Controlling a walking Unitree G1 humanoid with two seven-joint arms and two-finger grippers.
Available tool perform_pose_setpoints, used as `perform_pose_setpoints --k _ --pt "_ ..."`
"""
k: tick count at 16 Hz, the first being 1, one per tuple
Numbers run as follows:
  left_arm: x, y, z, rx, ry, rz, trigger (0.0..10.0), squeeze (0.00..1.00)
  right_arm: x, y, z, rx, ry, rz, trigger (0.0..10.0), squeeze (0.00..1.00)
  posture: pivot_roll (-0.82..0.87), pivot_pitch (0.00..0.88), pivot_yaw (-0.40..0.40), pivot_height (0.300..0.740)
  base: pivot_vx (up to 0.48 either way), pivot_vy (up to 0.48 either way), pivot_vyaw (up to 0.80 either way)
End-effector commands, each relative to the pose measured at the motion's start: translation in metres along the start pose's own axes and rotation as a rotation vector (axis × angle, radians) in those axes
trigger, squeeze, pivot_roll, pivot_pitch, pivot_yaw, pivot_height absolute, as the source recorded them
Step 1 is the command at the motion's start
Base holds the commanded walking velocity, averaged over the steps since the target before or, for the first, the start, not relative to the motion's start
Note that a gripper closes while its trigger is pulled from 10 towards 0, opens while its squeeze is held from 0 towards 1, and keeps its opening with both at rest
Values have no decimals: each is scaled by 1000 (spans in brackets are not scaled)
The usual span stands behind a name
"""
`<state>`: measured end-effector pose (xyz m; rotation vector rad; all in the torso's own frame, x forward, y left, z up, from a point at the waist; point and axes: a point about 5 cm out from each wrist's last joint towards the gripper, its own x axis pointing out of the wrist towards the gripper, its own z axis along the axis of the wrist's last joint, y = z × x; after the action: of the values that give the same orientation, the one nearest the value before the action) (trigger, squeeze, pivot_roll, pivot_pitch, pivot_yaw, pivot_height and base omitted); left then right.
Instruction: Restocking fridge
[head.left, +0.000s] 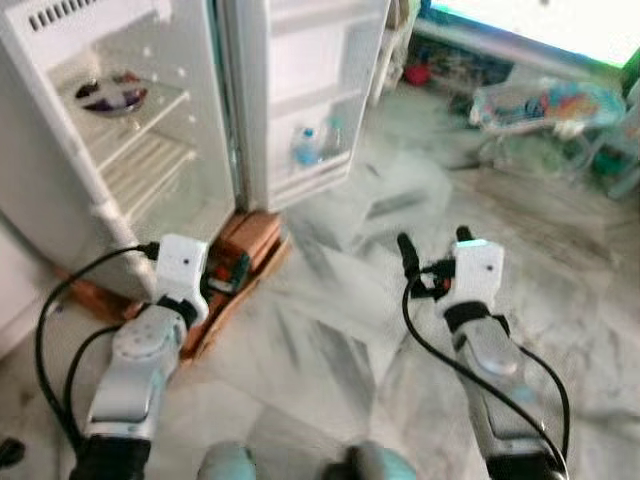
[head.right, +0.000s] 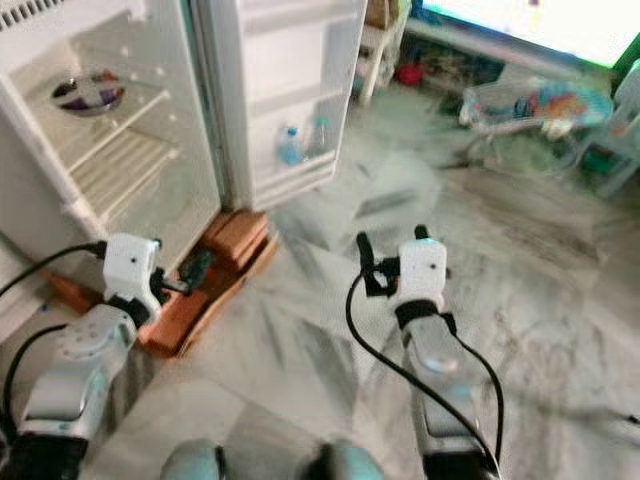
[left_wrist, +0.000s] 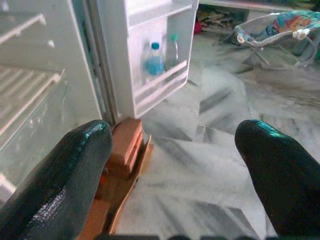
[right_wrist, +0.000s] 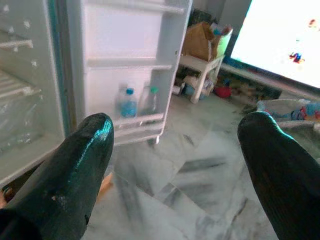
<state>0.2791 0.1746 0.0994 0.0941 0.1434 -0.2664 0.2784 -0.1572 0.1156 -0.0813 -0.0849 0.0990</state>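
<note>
The white fridge (head.left: 60, 190) stands open at the upper left, its door (head.left: 300, 60) swung out to the right. On the door's lowest shelf stand a blue-capped bottle (left_wrist: 155, 60) and a clear green-capped bottle (left_wrist: 172, 50). A dark bowl (head.left: 112, 95) rests on an inner wire shelf. My left gripper (left_wrist: 172, 170) is open and empty, held low in front of the fridge's base. Over the marble floor to the right, my right gripper (head.left: 435, 245) is also open with nothing between its fingers.
Red bricks and a wooden board (head.left: 245, 245) prop up the fridge's base. A baby bouncer (head.left: 545, 105) sits at the back right under a bright screen (head.left: 540, 20). A small white table (right_wrist: 202, 65) carrying a bag stands behind the door. Marble floor (head.left: 330, 330) lies between the arms.
</note>
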Motion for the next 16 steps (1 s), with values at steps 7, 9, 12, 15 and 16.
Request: perform_pose_setpoints --k 7,9,12,15,16 --pt "-5 -9 -14 -16 46 -44 10000 0 -5 -23 -14 4 59 -131 10000 0 98 125 -21 740 130 -418 -206" --pt "4 -18 -11 -6 16 -59 10000 0 -8 -12 -20 9 73 -121 10000 0 85 103 -21 740 345 -328 -400" --pt "9 -14 -2 50 -33 -53 10000 0 -2 0 -6 9 11 -77 10000 0 69 106 -18 740 444 -82 -800" --pt "12 -16 7 62 -60 -63 10000 0 0 2 -1 14 -2 -64 10000 0 90 128 -25 740 476 0 -800" --pt "13 -22 11 73 -77 -94 10000 0 3 3 -1 8 -2 -52 10000 0 102 145 -31 740 480 0 -800"
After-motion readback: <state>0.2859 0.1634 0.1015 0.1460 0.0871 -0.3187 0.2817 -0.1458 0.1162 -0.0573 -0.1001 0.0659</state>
